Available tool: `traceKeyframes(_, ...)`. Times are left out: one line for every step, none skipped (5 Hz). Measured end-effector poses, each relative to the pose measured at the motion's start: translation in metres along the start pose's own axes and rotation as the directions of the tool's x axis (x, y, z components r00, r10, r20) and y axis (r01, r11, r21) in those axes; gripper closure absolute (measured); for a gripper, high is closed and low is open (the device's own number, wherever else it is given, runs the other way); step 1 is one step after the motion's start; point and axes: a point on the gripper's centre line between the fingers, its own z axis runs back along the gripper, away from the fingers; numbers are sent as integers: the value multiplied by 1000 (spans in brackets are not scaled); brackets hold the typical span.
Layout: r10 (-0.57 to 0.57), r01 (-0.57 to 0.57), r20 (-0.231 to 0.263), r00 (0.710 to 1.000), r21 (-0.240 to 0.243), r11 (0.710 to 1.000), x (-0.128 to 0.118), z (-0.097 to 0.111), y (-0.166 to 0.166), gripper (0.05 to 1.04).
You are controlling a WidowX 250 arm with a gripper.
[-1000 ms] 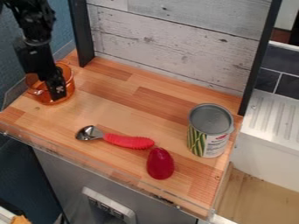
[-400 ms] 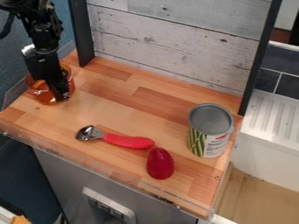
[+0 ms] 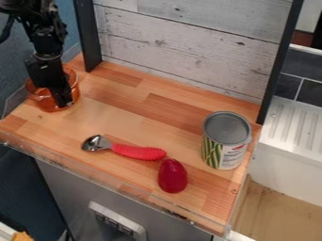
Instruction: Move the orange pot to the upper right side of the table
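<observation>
- Transparent orange pot stands by the counter's left edge.
- End effector is down at it; whether wide or narrow, I cannot tell.

Soft light, faint shadows

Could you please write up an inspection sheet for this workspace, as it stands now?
Surface: wooden tabletop, clear guard along the near edge.
Job's things: orange pot, see-through, at the view's left end; not yet at the right.
Clutter: red-handled scoop, dark red egg-shaped object and can.
Gripper: black gripper down at the pot; grasp cannot be told.
Cables: black cable beside the arm.
Surroundings: whitish plank backboard, dark posts at its sides.
</observation>
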Motion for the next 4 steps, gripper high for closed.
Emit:
traceKeyframes(-67,67,-5,998,-13,998,3,14,7,1006)
traceKeyframes(-189,188,-33,981,-44,981,-6,38,9,1006)
traceKeyframes(-310,306,-55,949,-72,949,-15,56,18,1006)
traceKeyframes(-457,452,-101,884,-70,889,-40,62,43,1006)
